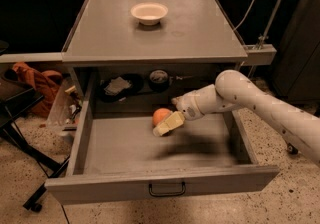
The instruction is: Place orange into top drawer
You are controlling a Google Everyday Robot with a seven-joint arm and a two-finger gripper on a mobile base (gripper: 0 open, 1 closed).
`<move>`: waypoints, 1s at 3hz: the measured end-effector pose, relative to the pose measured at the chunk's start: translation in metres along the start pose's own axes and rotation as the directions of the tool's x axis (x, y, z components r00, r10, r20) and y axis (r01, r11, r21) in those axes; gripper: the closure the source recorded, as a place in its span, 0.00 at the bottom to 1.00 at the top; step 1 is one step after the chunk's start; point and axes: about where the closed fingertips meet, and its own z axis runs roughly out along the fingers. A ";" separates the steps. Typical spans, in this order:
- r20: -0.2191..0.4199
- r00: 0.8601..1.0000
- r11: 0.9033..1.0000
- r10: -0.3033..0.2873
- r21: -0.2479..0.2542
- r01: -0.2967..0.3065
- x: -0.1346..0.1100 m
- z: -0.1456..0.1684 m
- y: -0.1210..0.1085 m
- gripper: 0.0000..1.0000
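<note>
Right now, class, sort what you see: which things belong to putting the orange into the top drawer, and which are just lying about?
Belong to the job:
orange
top drawer, open
gripper, inside the drawer beside the orange

Just lying about:
white bowl on the tabletop
orange cloth at left
dark clutter behind the drawer

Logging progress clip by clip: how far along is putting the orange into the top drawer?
Done: the top drawer stands pulled open, and the orange sits low inside it, near the back. In hand: the gripper is right against the orange's front, but open, and the orange is released. Left: drawing the arm out of the drawer.
</note>
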 end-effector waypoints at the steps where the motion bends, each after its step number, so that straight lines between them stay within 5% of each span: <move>1: 0.032 0.999 0.999 -0.023 -0.038 0.024 -0.005 -0.041 0.003 0.00; 3: -0.026 0.999 0.996 -0.036 -0.083 0.034 -0.008 -0.114 0.030 0.00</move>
